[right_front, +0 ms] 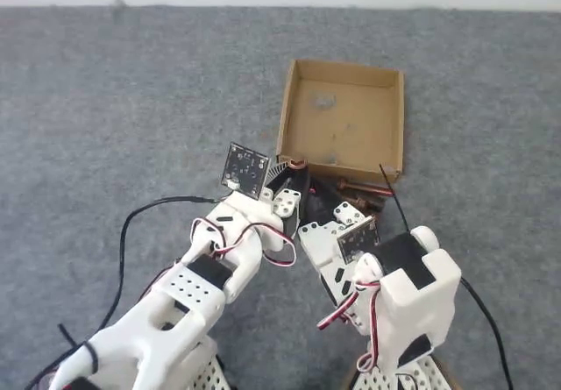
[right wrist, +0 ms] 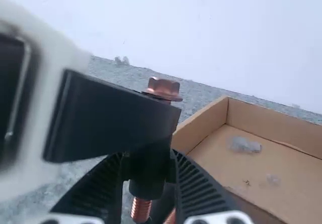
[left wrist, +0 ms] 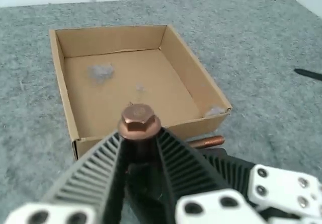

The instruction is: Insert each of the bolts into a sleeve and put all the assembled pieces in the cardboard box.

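The left hand [left wrist: 138, 137] pinches a copper bolt [left wrist: 136, 119] just under its hexagonal head so that it stands upright. The right hand [right wrist: 147, 164], pressed close against it, is clamped round a black sleeve [right wrist: 146, 176] from whose lower end the bolt's thread pokes out, a sign, it seems, that the bolt is seated and each hand steadies its half. Just beyond the hands a spare bolt [left wrist: 206, 142] lies on the grey table [left wrist: 261, 58] beside the near wall of the open cardboard box [left wrist: 63, 78], which holds no assembled piece and sits near enough for a short carry forward.
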You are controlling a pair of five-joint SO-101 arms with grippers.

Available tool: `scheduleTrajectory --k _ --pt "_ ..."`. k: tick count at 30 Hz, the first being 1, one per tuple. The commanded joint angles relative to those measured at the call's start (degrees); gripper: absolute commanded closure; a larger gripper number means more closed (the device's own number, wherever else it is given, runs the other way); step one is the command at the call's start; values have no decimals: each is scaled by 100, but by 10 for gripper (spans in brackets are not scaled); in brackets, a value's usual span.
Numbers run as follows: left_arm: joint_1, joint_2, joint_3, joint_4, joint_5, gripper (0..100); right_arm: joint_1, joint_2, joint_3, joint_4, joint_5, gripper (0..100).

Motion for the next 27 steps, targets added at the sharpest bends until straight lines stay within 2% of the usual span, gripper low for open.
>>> scheduleTrajectory --k 1,8,27 --pt "-53 290 -163 18 -97 970 242 -505 26 -180 26 992" --pt "-62 290 -145 35 -70 769 242 -505 18 -171 26 992" --pt "-53 -26 -57 18 -70 761 251 -497 9 -163 26 992"
